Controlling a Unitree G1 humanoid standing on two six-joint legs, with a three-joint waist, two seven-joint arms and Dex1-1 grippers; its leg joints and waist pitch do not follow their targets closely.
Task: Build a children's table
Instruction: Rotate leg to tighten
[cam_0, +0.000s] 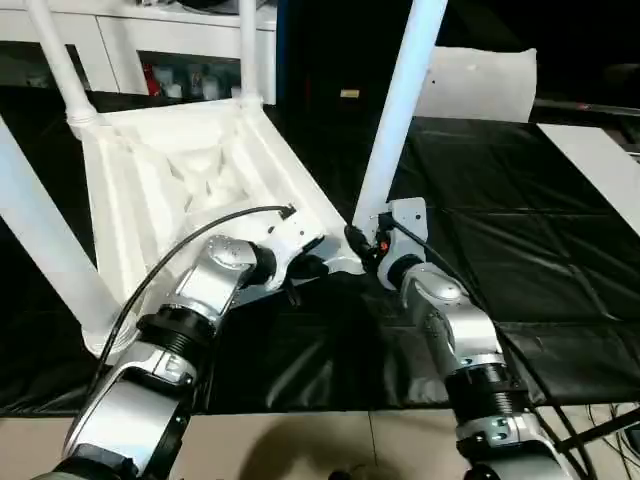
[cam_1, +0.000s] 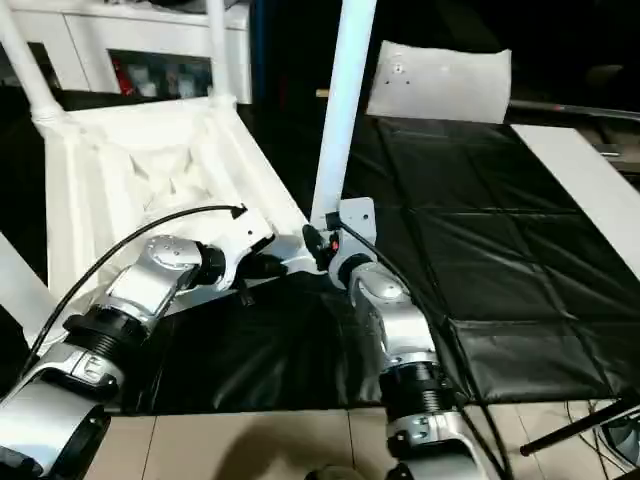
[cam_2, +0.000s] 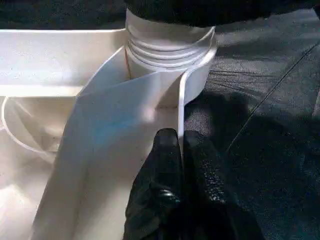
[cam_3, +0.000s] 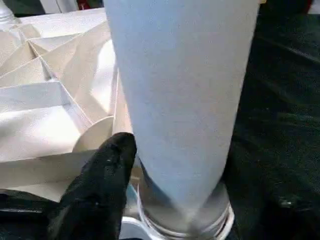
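Tabletop (cam_0: 190, 175) lies upside down on the black sheet (cam_0: 520, 260), ribbed underside up, with the other legs already standing in their round sockets; you are seating the near-corner leg (cam_0: 395, 110). Your left gripper (cam_2: 181, 165) is pinched tight on the thin rim beside that socket; your right gripper (cam_3: 165, 165) has one black finger against the tube's base, though you cannot tell whether it is clamped. Brace the rim hard; keep the smooth, matte tube in line with the threaded collar (cam_2: 167, 42); turn it home without tilting.
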